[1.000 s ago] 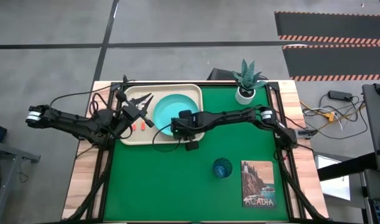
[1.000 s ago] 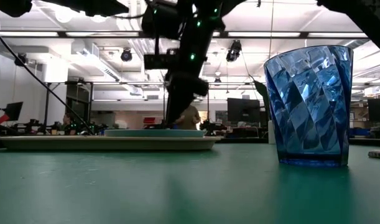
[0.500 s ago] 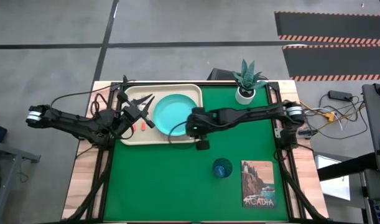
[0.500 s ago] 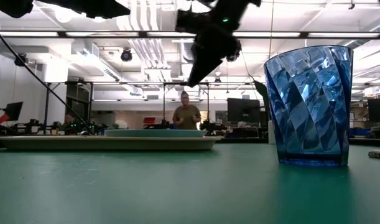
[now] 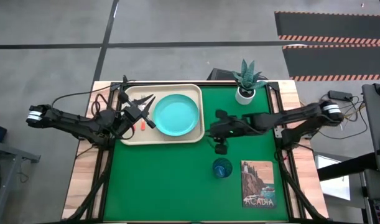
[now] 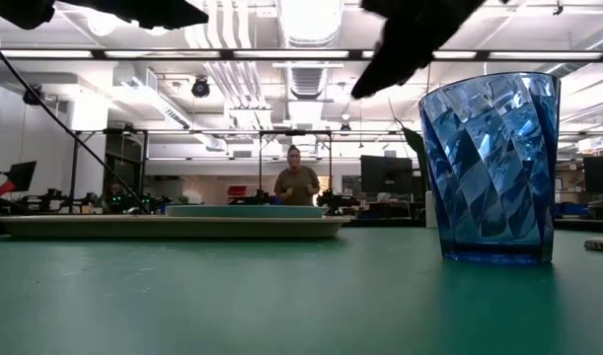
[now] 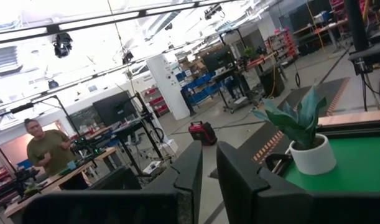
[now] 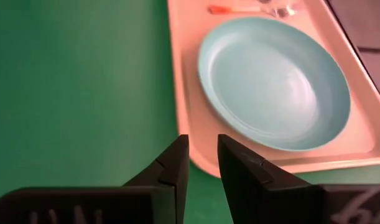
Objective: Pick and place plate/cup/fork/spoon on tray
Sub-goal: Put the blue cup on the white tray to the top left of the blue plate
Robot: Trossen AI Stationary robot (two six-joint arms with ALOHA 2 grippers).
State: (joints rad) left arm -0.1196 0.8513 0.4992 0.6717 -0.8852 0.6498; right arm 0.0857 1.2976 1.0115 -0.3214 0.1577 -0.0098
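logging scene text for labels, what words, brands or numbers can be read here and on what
"ACADIA": along the bottom edge of the picture card lying on the green table mat, beside the cup.
Nothing else can be read: the plate, tray and plant pot show no text, and any signs in the room behind are too small and blurred.

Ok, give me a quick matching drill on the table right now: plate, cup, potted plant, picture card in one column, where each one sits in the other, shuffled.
Things:
1. plate
2. cup
3. potted plant
4. picture card

Places:
A. bare green mat, just left of the card in the high view
B. far edge of the mat, right of the tray
C. on the tray
D. near right part of the mat

Pairs: 1-C, 2-A, 3-B, 4-D
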